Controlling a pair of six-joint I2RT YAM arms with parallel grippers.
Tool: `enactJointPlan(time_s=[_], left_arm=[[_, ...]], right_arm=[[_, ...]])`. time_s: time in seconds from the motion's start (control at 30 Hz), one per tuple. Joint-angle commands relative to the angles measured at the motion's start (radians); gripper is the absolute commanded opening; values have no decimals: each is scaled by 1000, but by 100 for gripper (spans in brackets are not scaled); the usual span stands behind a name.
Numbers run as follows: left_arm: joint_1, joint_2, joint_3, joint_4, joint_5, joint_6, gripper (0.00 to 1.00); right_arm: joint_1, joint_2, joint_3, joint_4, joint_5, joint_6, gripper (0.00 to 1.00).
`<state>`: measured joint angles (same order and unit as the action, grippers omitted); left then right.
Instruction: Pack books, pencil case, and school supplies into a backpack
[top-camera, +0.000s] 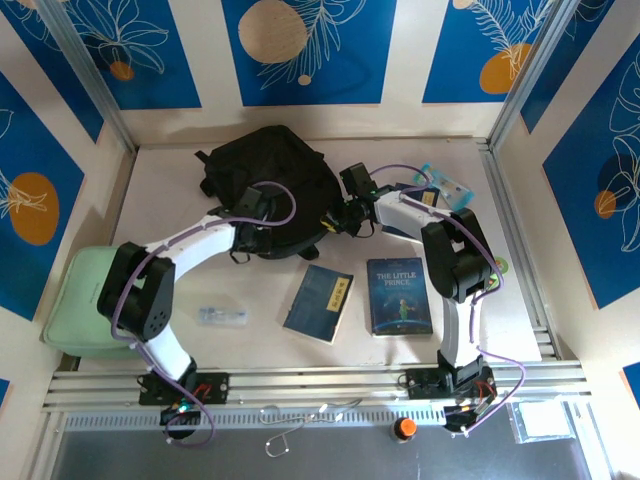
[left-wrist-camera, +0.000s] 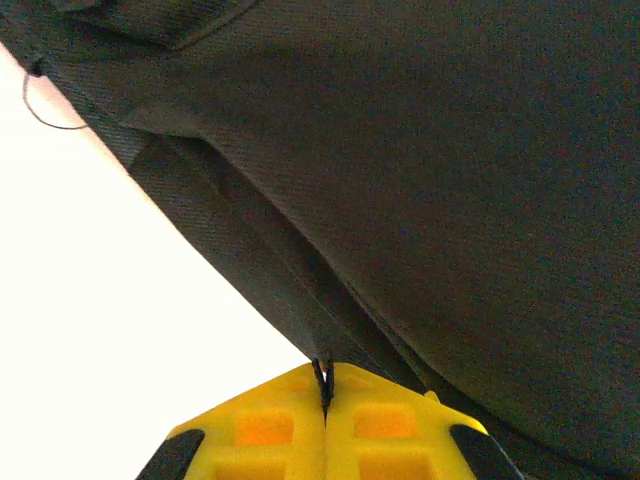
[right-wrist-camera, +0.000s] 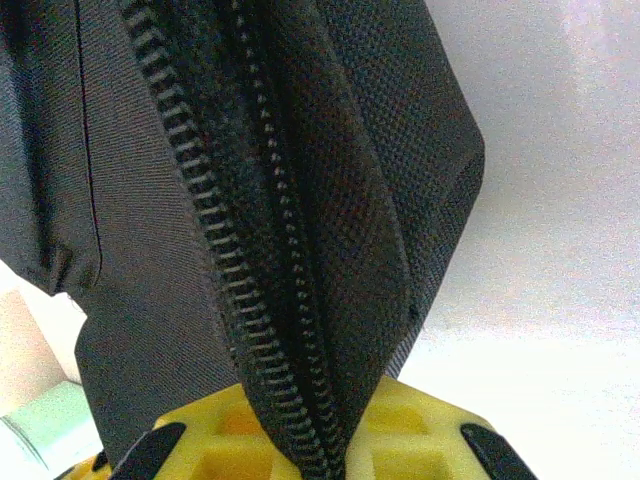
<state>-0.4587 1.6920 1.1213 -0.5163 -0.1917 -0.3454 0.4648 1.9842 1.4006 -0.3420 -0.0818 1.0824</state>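
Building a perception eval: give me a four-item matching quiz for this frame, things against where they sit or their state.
1. backpack
2. Little Prince book
3. mint green case
4. right gripper

A. at the left edge of the table
B. shut on the backpack's zipper edge
C. far middle, black and slumped
D. lying flat, cover up, near right

Pairs: 1-C, 2-D, 3-A, 4-B

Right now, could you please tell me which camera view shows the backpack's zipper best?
The right wrist view: the zipper runs close-up into the right hand. The top external view shows the whole backpack, zipper too small to trace. The left wrist view shows plain fabric beyond the shut, empty left hand.
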Motion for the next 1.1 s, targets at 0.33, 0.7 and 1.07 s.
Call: enactJointPlan(time_s=[0.33, 0.7, 1.07], left_arm=[[169, 96, 45, -19, -22, 49, 0], [227, 58, 57, 79, 10, 102, 0], [227, 3, 48, 127, 205, 153, 0]], right_arm=[[-48, -51, 6, -61, 101, -44, 10], [-60, -83, -47, -21, 80, -55, 10], [-61, -96, -92, 61, -20, -46, 16]])
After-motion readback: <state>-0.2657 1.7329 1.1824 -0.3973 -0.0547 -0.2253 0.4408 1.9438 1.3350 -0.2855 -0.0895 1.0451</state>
